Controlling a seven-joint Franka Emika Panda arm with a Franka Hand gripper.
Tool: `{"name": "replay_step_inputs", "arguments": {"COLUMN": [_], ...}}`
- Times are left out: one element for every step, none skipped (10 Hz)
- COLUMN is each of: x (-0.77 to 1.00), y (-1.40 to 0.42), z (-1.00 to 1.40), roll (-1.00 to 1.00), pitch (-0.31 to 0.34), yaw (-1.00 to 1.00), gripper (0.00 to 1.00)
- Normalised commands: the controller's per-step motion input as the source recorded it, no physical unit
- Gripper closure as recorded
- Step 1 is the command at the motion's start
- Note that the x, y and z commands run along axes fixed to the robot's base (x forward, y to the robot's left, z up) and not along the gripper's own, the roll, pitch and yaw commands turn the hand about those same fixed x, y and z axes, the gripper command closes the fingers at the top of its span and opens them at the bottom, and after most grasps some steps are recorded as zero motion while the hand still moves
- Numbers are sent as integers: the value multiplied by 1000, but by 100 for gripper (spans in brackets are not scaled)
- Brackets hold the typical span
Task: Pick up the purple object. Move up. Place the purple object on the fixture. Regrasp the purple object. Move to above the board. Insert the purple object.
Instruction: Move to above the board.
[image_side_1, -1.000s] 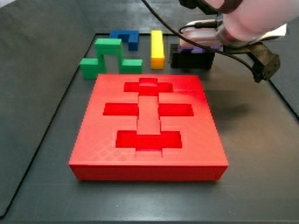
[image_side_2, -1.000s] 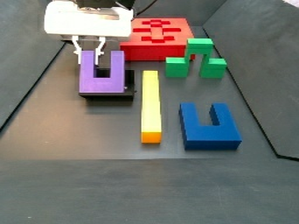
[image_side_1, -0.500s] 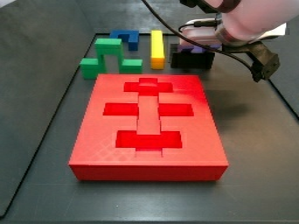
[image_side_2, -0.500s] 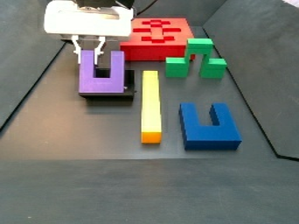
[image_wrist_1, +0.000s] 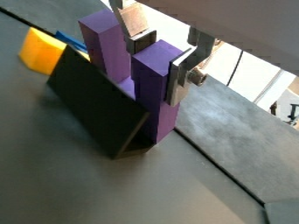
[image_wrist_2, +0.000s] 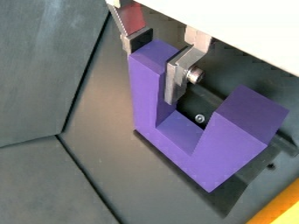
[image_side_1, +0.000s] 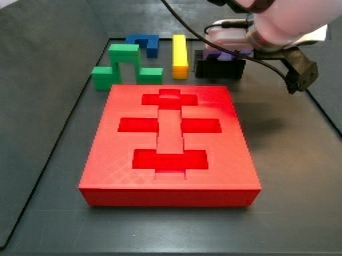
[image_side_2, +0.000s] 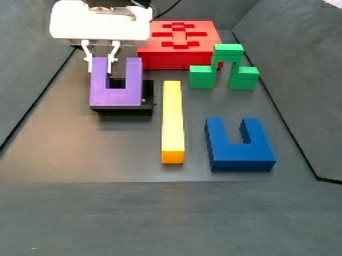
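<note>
The purple object (image_side_2: 115, 82) is seen standing on the fixture (image_side_2: 127, 108) with its two arms pointing up, at the far end of the desk (image_side_2: 80, 190) from the free end of the board (image_side_1: 167, 140). The gripper (image_wrist_2: 160, 54) is placed over one of those arms — a silver finger (image_wrist_2: 177, 74) lies flat against the arm's inner face and the other finger (image_wrist_2: 129, 38) sits at its outer face, so the arm is bracketed narrowly. Whether the pads are actually pressing cannot be told from these views.

The step in hand is judged to be the regrasp. It would be done well if the fingers were centred on the arm, kept square to its faces and closed fully before any lift, so that the block is not tilted against the fixture's upright.

The yellow bar (image_side_2: 171, 122) lies just beside the fixture, with the blue block (image_side_2: 239, 142) and the green blocks (image_side_2: 221, 66) further off. None is seen to stand between the fixture and the board — a straight lift should be enough to clear the yellow bar.
</note>
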Motion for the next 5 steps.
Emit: {"name": "replay_step_inputs", "arguments": {"x": [0,-25,-68,-69,-57], "y": [0,-18,-13,-4,-21], "z": [1400,1400,1400,1400,1400], "roll": [0,40,-1,1,5], "pitch": [0,13,-3,6,53], "yaw": [0,-56,-51,-49,-36], "gripper": [100,100,100,100,100]}}
